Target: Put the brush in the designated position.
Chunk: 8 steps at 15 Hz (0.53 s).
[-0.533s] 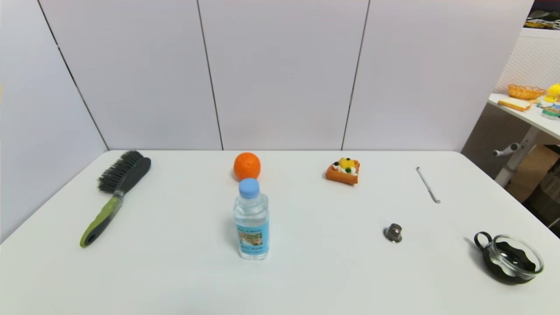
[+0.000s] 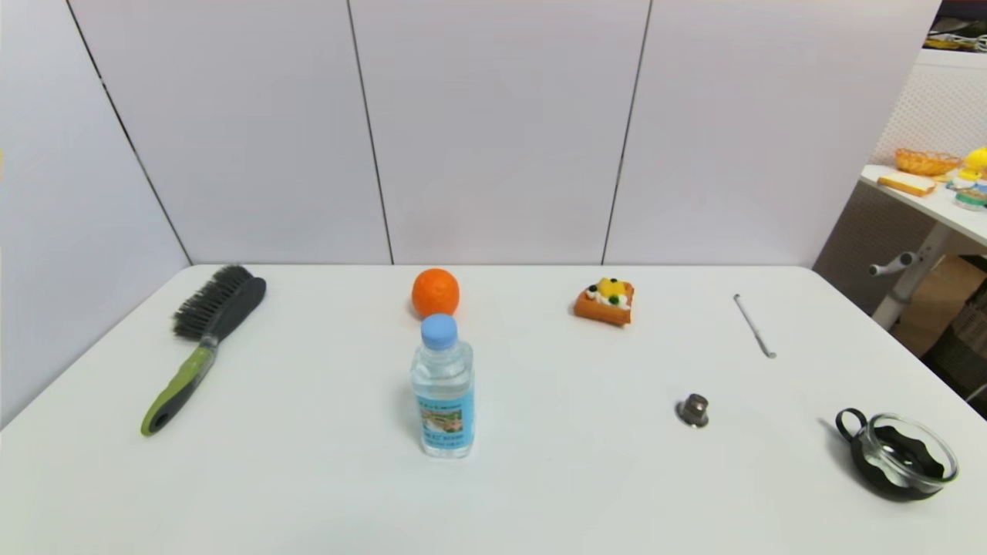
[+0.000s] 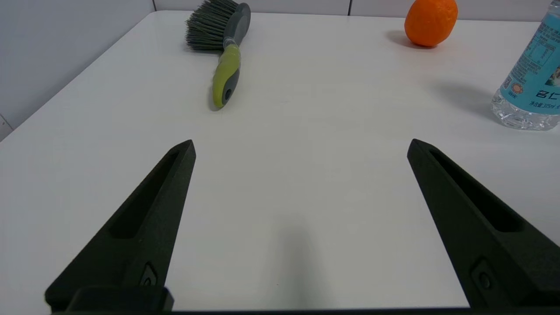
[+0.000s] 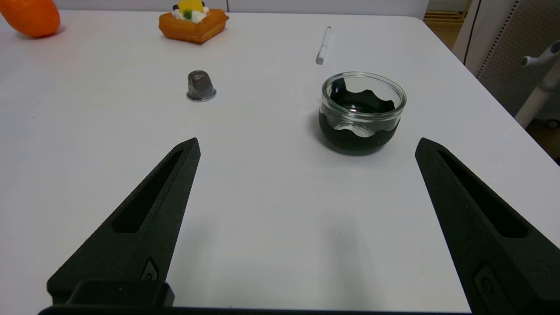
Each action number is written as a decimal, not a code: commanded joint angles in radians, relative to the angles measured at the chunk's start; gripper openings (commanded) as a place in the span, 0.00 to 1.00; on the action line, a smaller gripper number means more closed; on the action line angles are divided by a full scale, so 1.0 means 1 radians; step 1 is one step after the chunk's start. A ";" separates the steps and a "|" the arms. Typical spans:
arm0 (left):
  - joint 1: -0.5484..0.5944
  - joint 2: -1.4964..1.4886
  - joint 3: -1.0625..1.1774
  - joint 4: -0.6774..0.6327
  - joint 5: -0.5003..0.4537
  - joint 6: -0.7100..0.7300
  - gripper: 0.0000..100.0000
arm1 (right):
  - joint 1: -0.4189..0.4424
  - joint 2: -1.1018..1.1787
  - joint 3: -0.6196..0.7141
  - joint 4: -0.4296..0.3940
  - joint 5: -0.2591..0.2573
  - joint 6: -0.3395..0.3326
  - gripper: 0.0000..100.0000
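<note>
The left hand (image 3: 300, 148) is hanging low over bare bench (image 3: 306, 183) with its two black fingers (image 3: 144, 218) spread wide and gripping nothing; the brush (image 3: 224, 48) is lying beyond it, well apart from the fingertips, with its lime-green and grey handle pointing back toward the hand and its dark bristled head at the far end; the right hand (image 4: 306, 146) is likewise hovering over the bench with its fingers (image 4: 144, 223) splayed and nothing between them, a glass cup (image 4: 361, 111) with a black wavy sleeve sitting just beyond them; taking the water bottle (image 2: 442, 385) as the landmark, standing upright with its blue cap near the middle of the bench, the brush (image 2: 202, 339) is lying flat well to the bottle's left, angled with its head toward the back wall; an orange (image 2: 436, 293) is sitting just behind the bottle; a small toy cake (image 2: 605, 301) is resting behind and to the bottle's right; a small metal knob (image 2: 693, 410) is standing well to the bottle's right; a thin metal pick (image 2: 754, 326) is lying farther right and back; the glass cup (image 2: 898, 455) is sitting farthest to the bottle's right.
</note>
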 commanded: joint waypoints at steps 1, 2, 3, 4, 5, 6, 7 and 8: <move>0.000 0.001 0.000 0.000 0.000 0.000 1.00 | 0.000 0.002 0.002 0.000 0.001 0.000 1.00; 0.000 0.001 0.000 0.000 0.000 0.000 1.00 | 0.000 0.002 0.002 0.000 0.001 0.000 1.00; 0.000 0.001 0.000 0.000 0.000 0.000 1.00 | 0.000 0.002 0.002 0.000 0.001 0.000 1.00; 0.000 0.001 0.000 0.000 0.000 0.000 1.00 | 0.000 0.000 0.002 0.000 0.001 0.000 1.00; 0.000 0.001 0.000 0.000 0.000 0.000 1.00 | 0.000 0.002 0.002 0.000 0.001 0.000 1.00; 0.001 0.001 0.000 0.000 0.001 0.000 1.00 | 0.000 0.002 0.002 0.000 0.001 0.000 1.00; 0.000 0.009 -0.001 0.000 0.003 0.000 1.00 | 0.000 0.002 0.002 0.000 0.001 0.000 1.00; 0.000 0.049 -0.026 -0.005 0.001 0.004 1.00 | 0.000 0.002 0.002 0.000 0.001 0.000 1.00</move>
